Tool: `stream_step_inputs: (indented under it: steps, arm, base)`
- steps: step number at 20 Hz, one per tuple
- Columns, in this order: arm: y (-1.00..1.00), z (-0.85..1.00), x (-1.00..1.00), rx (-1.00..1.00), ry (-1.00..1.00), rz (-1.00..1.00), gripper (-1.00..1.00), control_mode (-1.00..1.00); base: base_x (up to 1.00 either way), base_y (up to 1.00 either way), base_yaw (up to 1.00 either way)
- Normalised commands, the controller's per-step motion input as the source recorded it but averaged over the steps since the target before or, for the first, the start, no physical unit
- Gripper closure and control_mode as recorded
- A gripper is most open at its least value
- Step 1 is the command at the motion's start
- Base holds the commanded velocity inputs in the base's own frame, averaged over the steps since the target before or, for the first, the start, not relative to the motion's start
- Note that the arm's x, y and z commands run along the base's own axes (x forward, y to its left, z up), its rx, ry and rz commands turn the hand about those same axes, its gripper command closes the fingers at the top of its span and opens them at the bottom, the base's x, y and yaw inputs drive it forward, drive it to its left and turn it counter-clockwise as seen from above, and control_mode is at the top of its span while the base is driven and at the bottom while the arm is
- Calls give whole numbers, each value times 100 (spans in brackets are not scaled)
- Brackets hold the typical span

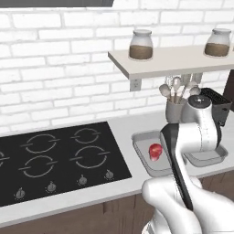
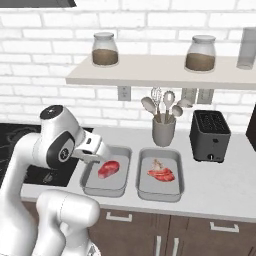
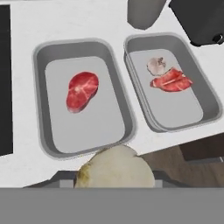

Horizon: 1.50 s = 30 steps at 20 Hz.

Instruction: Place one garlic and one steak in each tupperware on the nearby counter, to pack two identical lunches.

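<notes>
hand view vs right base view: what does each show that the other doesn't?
Hand view alone: a tan-yellow garlic sits right at the gripper, at the bottom edge over the near rim of the left tupperware; its fingers show on either side of it.

Right base view alone: the shelf with two jars, the brick wall, the cabinet fronts below, and the arm.

Shared: both trays on the counter, a steak alone in the left one, the right tupperware holding a steak plus a whitish garlic, the utensil cup and the black toaster.
</notes>
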Motion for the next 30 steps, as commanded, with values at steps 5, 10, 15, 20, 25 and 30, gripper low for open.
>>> stream_step_inputs:
  steps: [5,10,15,20,25,30]
  arm:
    - [-16,-51,16,0,18,-3,100,-100]
    - [-8,-56,36,0,12,-1,100,-100]
    - [0,-59,44,0,13,0,100,-100]
    - [-3,-47,40,0,7,-1,100,-100]
    - [-8,-33,42,0,0,-1,100,-100]
    - [-4,-39,44,0,0,0,100,-100]
  base:
    - [0,0,0]
    - [0,0,0]
    - [0,0,0]
    - [0,0,0]
    - [0,0,0]
    - [0,0,0]
